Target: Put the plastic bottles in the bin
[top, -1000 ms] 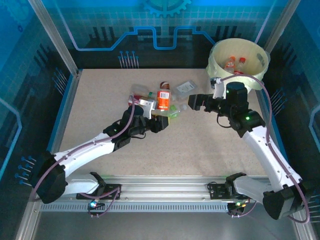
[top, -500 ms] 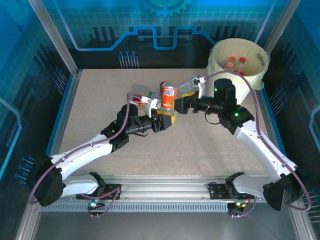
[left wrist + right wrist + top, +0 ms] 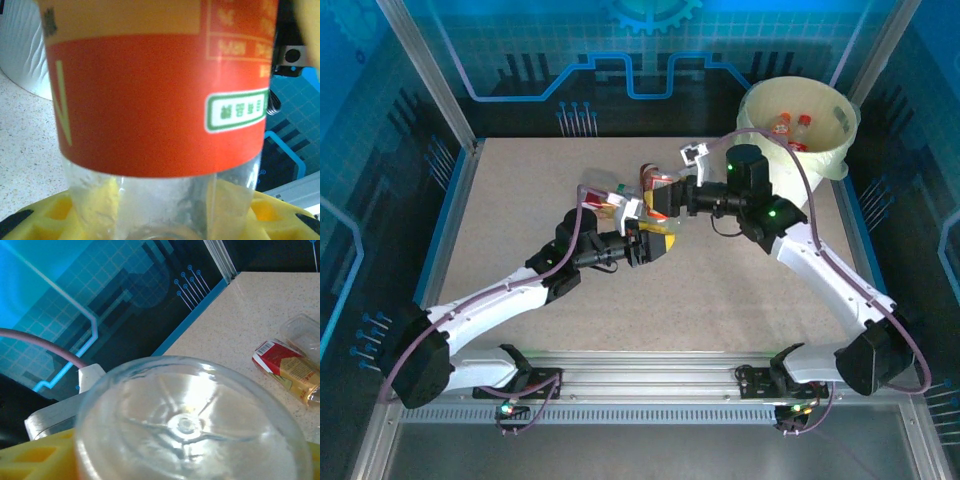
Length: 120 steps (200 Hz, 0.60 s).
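Speckled counter, bin at its far right corner, left gripper clamped on orange-labelled bottle mid-counter, right gripper at that bottle's clear base, grip impossible to tell, two red-capped bottles in bin, red-labelled bottle lying on counter

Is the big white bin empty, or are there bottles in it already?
Not empty. In the top view, two small bottles with orange-red labels lie side by side inside the bin.
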Each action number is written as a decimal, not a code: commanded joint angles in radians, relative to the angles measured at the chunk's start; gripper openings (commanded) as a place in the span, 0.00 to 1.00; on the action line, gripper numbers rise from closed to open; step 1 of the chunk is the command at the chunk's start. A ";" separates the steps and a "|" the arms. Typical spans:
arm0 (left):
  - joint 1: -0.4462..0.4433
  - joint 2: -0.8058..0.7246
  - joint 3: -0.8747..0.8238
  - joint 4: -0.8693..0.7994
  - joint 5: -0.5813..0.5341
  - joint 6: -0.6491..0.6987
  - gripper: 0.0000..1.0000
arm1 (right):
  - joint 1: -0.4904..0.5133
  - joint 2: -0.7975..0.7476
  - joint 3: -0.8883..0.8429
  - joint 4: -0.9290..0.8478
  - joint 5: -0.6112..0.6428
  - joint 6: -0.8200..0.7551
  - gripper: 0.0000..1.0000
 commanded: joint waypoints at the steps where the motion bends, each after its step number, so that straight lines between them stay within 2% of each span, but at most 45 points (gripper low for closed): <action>1: -0.007 0.014 -0.009 0.029 0.026 -0.008 0.27 | 0.016 0.009 0.038 -0.002 -0.036 -0.006 0.65; 39: -0.007 0.018 -0.009 0.024 0.021 -0.002 0.31 | 0.016 0.012 0.056 -0.041 -0.017 -0.033 0.53; 73: -0.006 0.018 -0.021 0.017 -0.020 0.002 0.52 | 0.016 0.011 0.052 -0.055 0.028 -0.039 0.45; 100: -0.005 0.016 -0.014 -0.027 -0.062 0.004 0.65 | 0.010 0.017 0.059 -0.082 0.089 -0.023 0.41; 120: -0.005 0.021 0.008 -0.079 -0.077 0.011 0.71 | 0.002 0.024 0.060 -0.088 0.105 -0.015 0.39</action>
